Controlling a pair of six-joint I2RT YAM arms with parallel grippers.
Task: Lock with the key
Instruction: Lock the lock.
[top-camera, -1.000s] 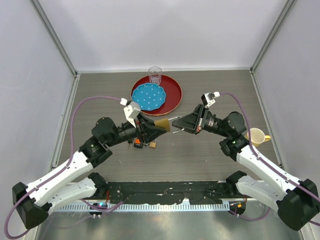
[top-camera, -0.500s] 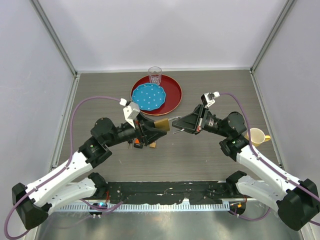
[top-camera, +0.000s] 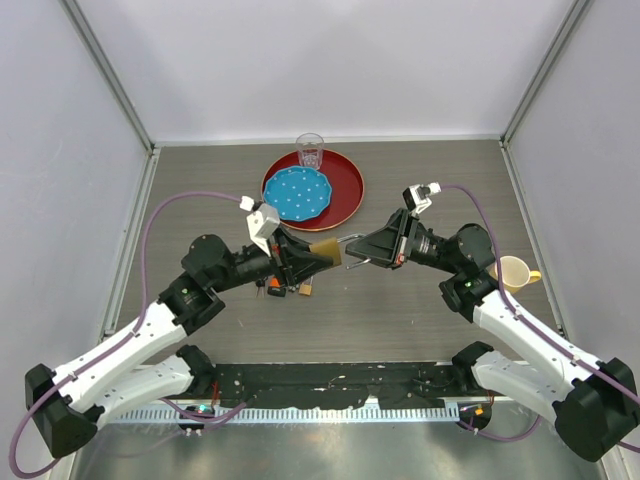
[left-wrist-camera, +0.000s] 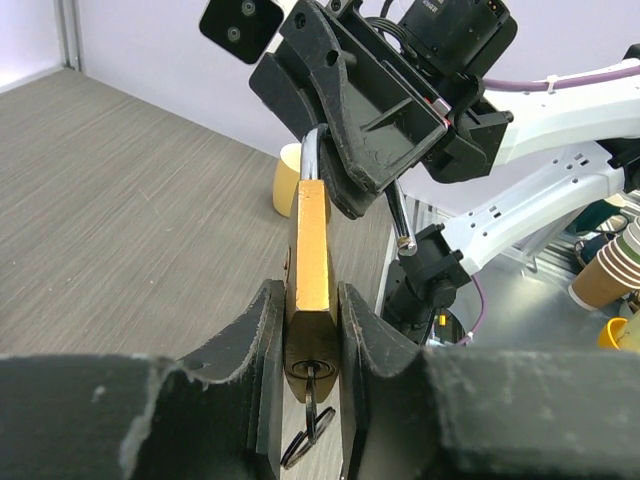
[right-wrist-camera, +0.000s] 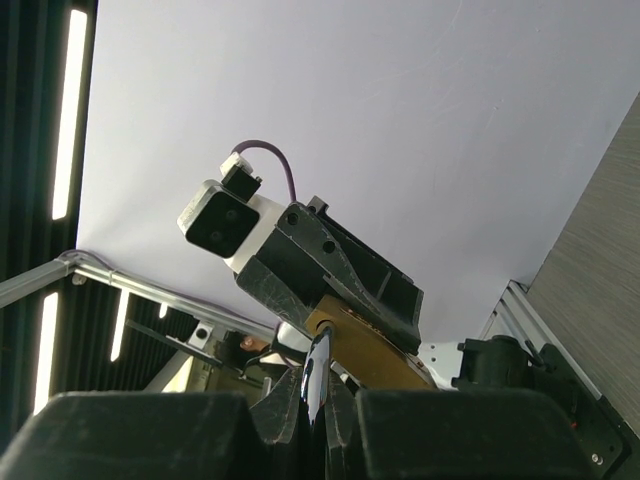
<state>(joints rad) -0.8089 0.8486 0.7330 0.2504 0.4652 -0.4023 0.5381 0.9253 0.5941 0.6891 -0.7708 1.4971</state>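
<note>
A brass padlock (top-camera: 326, 249) hangs in the air between the two arms, above the table's middle. My left gripper (left-wrist-camera: 312, 320) is shut on the padlock's body (left-wrist-camera: 312, 260). A key (left-wrist-camera: 312, 395) sits in the keyhole at the lock's near end, with rings dangling from it. My right gripper (right-wrist-camera: 318, 410) is shut on the silver shackle (right-wrist-camera: 317, 375), and the brass body (right-wrist-camera: 365, 355) shows just beyond it. In the top view the left gripper (top-camera: 305, 255) and the right gripper (top-camera: 352, 246) meet nose to nose at the lock. The shackle's free leg (left-wrist-camera: 398, 215) sticks out of the right gripper.
A red tray (top-camera: 345, 190) behind the grippers holds a blue plate (top-camera: 296, 192) and a clear glass (top-camera: 310, 150). A yellow cup (top-camera: 513, 272) stands at the right, beside the right arm. Grey walls close the table on three sides.
The padlock twisted a little in the grippers half a second ago and is back edge-on. The right gripper has edged slightly left. Both grips hold.
</note>
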